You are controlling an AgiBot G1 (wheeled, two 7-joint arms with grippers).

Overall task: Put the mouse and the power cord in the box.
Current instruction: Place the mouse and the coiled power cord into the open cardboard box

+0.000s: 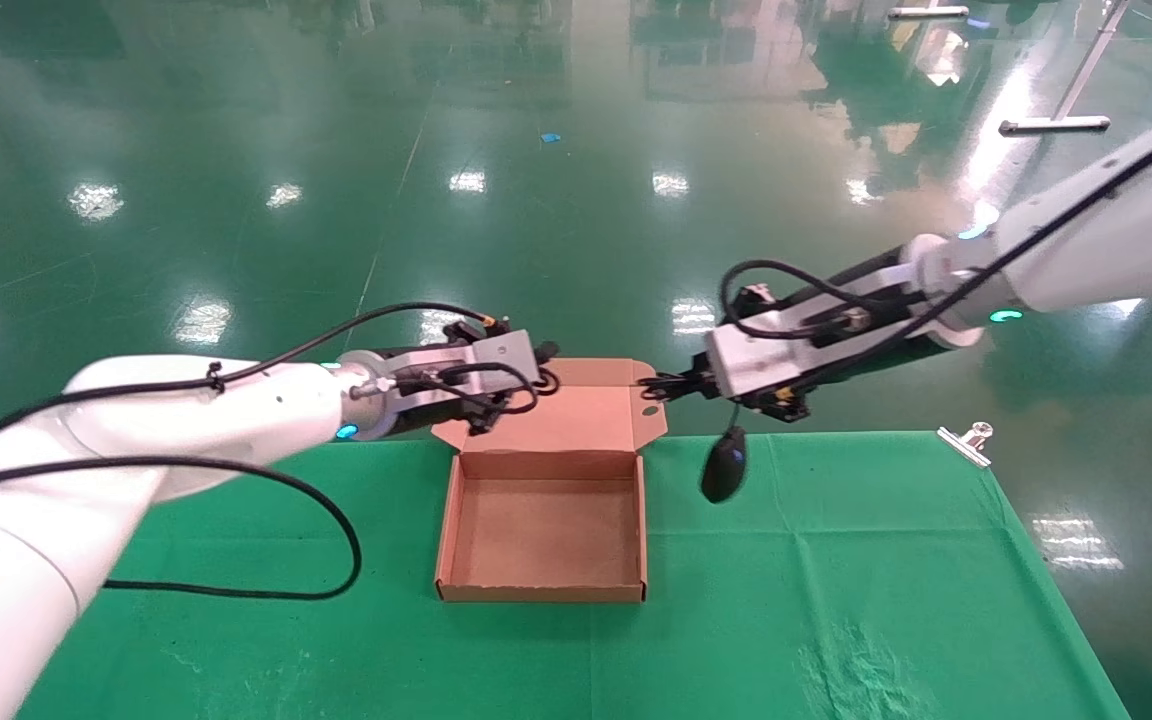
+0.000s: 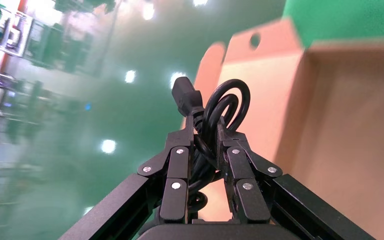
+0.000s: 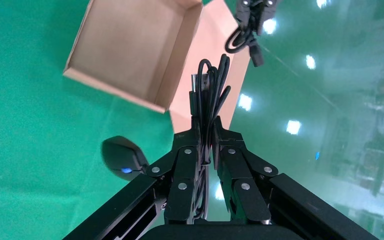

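The green cloth-covered table [image 1: 836, 600] carries the shallow square brown cardboard box [image 1: 543, 592], which stands open and empty near the table's far edge, with its hinged lid [image 1: 576, 415] folded back past that edge. The left gripper [image 2: 206, 137], at the lid's left corner, is closed on the thick black bundled power cord [image 2: 215, 112]; the loops and the chunky plug [image 2: 184, 95] stick out beyond the fingertips, above the lid and not yet over the box floor. The right gripper [image 3: 207, 132], at the lid's right corner, is closed on the folded bunch of the thin black cable [image 3: 209, 90], and the small black oval computer mouse [image 1: 724, 465] hangs free below it, over the cloth just right of the box and apart from it. A small metal binder clip [image 1: 966, 441] sits at the table's far right edge. I judge the power cord to be rather stiff and springy, so the bundle may open when it is released; holding it across the middle of the loops, as it is now, seems good. The mouse is light but it can swing on its soft cable, so it probably should be lowered slowly until its body rests on the box floor.
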